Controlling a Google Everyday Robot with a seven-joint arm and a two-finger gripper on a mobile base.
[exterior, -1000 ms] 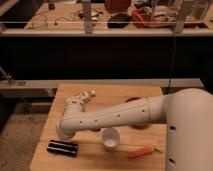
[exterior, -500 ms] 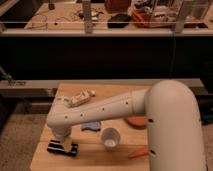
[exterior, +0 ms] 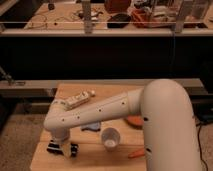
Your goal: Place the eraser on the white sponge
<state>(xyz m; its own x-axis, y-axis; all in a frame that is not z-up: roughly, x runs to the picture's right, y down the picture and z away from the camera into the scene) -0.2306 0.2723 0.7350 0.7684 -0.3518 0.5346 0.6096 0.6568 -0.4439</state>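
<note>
The arm (exterior: 105,111) has barely moved, and the pincer (exterior: 63,145) is still down over the eraser (exterior: 52,148) at the front-left corner. We cannot tell if the pincer is spread or pinching. The eraser lies where it was, well apart from the sponge (exterior: 79,99) further back, so we judge the grasp is only beginning. We can read no writing
</note>
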